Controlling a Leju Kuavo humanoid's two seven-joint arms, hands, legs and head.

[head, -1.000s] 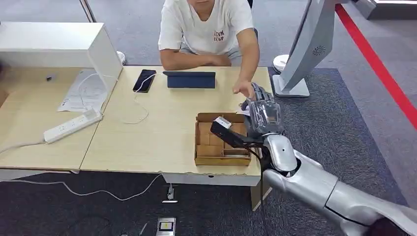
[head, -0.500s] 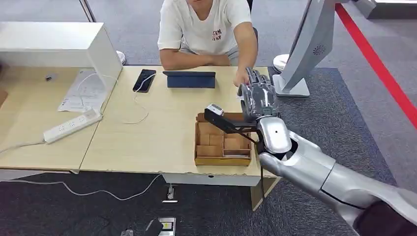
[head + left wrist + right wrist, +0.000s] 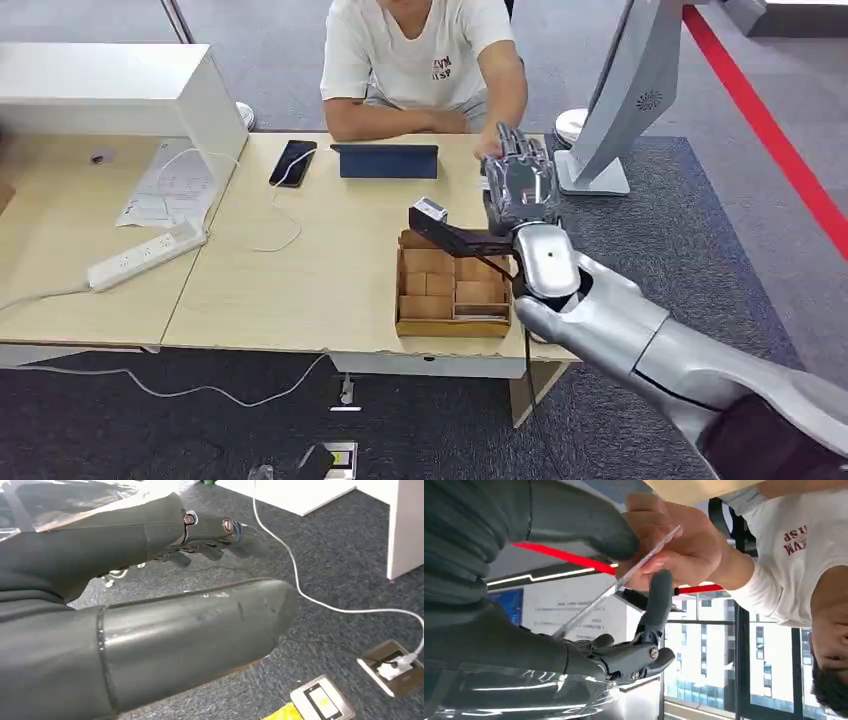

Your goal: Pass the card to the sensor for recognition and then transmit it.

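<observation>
My right hand (image 3: 520, 190) is raised over the far right corner of the wooden table (image 3: 300, 270), fingers pointing at the seated person. In the right wrist view a thin card (image 3: 614, 587), seen edge-on, lies between my thumb (image 3: 594, 527) and a dark finger (image 3: 658, 600). The person's hand (image 3: 679, 550) pinches the card's far end; from the head it sits just beyond my fingertips, person's hand (image 3: 490, 148). My left hand (image 3: 125, 545) hangs over dark carpet, fingers apart and holding nothing.
A compartmented cardboard box (image 3: 455, 300) sits under my right forearm. A dark flat device (image 3: 388, 160), a phone (image 3: 293, 162) with its cable and a power strip (image 3: 148, 255) lie on the table. A grey stand (image 3: 625, 100) rises to the right.
My right hand has risen from above the box and reached farther forward, meeting the person's hand at the table's far edge.
</observation>
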